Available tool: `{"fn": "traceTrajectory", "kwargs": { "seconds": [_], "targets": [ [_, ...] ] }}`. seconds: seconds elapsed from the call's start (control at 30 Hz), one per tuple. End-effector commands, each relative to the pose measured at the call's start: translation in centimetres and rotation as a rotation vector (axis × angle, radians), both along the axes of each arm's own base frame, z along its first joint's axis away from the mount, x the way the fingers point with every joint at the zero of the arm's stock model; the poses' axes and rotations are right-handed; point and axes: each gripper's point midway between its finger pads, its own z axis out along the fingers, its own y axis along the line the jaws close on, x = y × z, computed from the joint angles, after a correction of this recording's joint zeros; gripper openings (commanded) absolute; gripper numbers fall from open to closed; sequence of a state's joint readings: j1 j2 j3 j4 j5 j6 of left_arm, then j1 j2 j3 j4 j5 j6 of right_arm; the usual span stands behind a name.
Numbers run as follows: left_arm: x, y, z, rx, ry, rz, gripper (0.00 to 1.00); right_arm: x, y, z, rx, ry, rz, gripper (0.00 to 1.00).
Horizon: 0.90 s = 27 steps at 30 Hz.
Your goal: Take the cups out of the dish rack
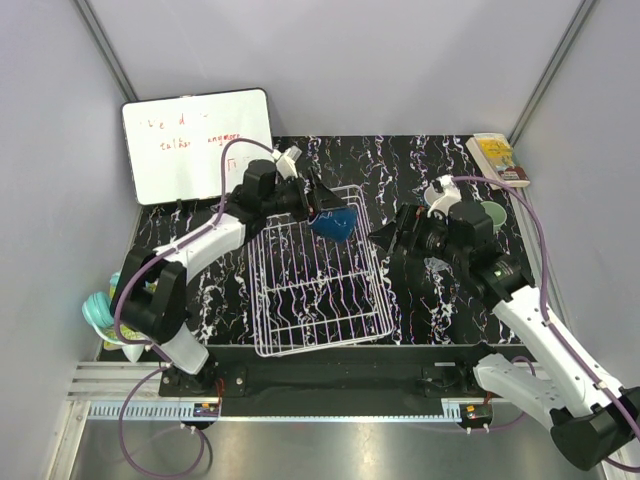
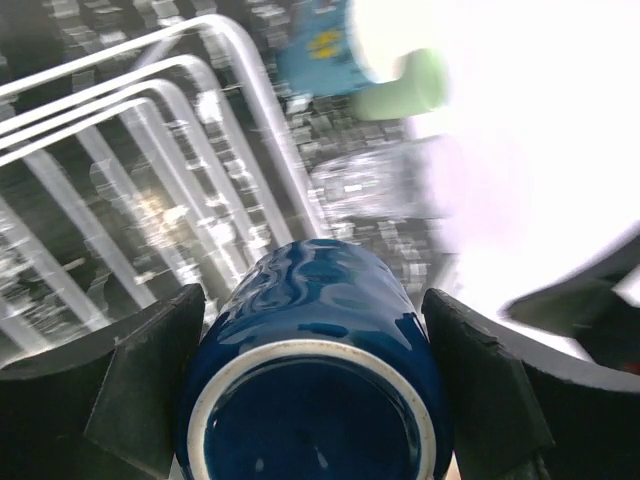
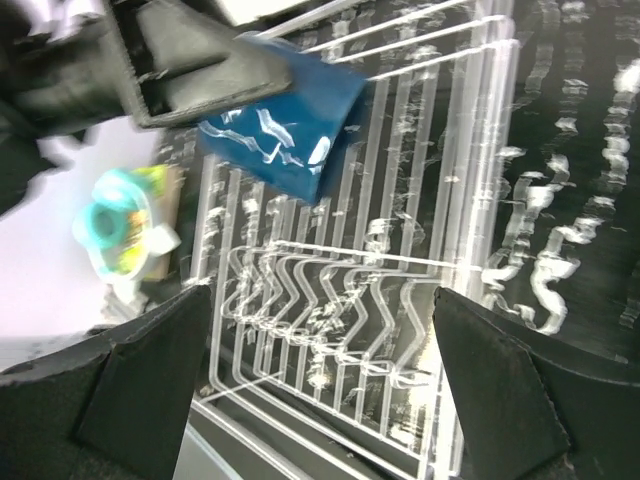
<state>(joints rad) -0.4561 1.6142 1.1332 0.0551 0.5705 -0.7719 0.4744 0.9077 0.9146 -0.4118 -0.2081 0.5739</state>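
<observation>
The black bench (image 1: pixel 430 325) is the biggest thing here. The white wire dish rack (image 1: pixel 310 300) sits in the middle of it. My left gripper (image 1: pixel 325 212) is squeezed tight on the dark navy mug (image 1: pixel 336 222) and holds it tipped over the rack's far right corner. My right gripper (image 1: pixel 385 238) is wide apart with nothing in it, just beside the rack's right side. The pale green tumbler (image 1: pixel 491 213) stands on the bench, far right.
</observation>
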Motion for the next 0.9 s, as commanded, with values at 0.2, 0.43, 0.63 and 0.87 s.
{"fn": "traceTrajectory", "kwargs": {
  "seconds": [0.2, 0.43, 0.63, 0.87],
  "targets": [
    [-3.6, -1.4, 12.7, -0.54, -0.247, -0.191, 0.0, -2.8, 3.7, 4.1, 0.233, -0.115, 0.23, 0.98],
    [-4.3, -2.2, 13.2, -0.581, -0.218, -0.202, 0.0, -2.1, 4.1, 4.2, 0.234, -0.125, 0.236, 0.96],
    [-5.0, -3.3, 13.8, -0.548, -0.228, -0.222, 0.0, -1.1, 4.8, 5.3, 0.237, -0.157, 0.244, 0.95],
    [-6.0, -4.7, 13.6, -0.54, -0.221, -0.254, 0.0, 0.0, 5.5, 6.3, 0.235, -0.197, 0.246, 0.94]
  ]
}}
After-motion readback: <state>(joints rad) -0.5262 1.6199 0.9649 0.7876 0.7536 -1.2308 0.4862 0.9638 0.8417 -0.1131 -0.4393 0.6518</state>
